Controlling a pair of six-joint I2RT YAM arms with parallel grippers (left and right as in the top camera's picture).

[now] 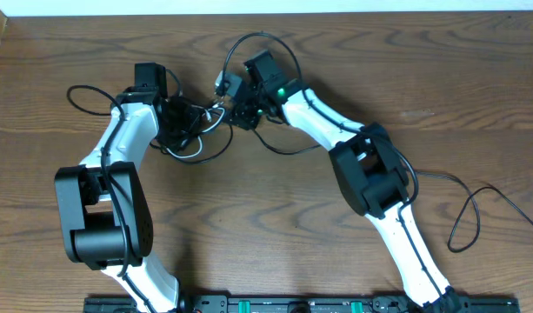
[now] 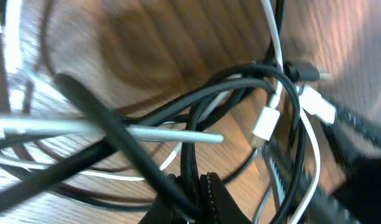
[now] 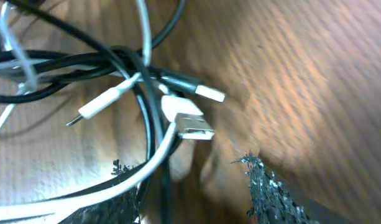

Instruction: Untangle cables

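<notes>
The cables (image 1: 199,124) lie in a tangled knot of thin black cords and one white cord on the wooden table, between my two grippers. My left gripper (image 1: 175,115) is at the knot's left side. Seen from the left wrist, the left gripper (image 2: 199,190) is shut on a black cable, with a white plug (image 2: 265,124) just beyond it. My right gripper (image 1: 237,111) is at the knot's right side. In the right wrist view it (image 3: 193,177) stands open, and the white cable (image 3: 150,165) and a black one run across its left finger. A white USB plug (image 3: 190,121) lies ahead of it.
A thick black arm cord (image 1: 475,209) trails over the table at the right, and another loops at the far left (image 1: 83,94). The table's far edge (image 1: 266,14) runs along the top. A black rail (image 1: 292,304) lies along the front edge.
</notes>
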